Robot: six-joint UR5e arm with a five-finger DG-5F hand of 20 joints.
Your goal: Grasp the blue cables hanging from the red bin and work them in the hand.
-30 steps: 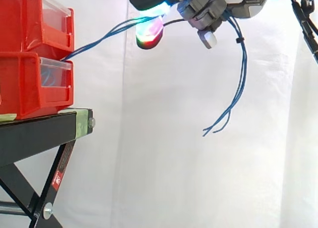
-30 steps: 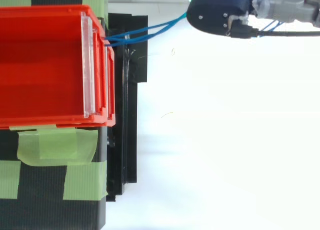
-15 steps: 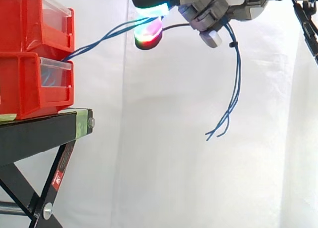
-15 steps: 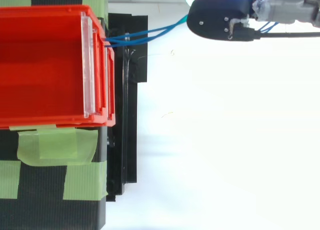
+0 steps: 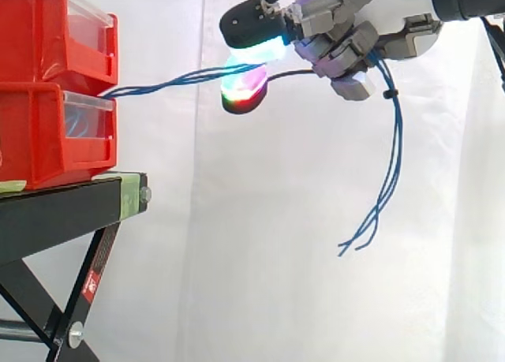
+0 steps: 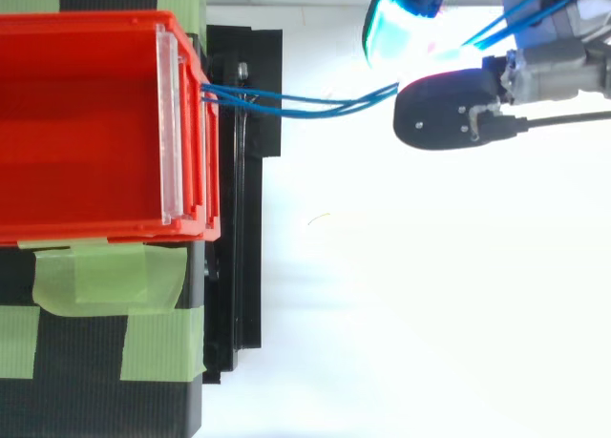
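Blue cables [image 5: 170,81] run near level from lower red bin [image 5: 39,137] into hand [image 5: 341,27]; loose ends dangle below wrist. Hand curled, pinching cables between glowing pads [image 5: 246,96]. Hand just dropped and swung sideways; cable run flatter. Grasp looks secure, working under way.

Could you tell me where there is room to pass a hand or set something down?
Open air lies below the blue cables, between the black stand and their hanging ends. The floor of the upper red bin looks bare. It is crowded at the hand, curled round the cables.
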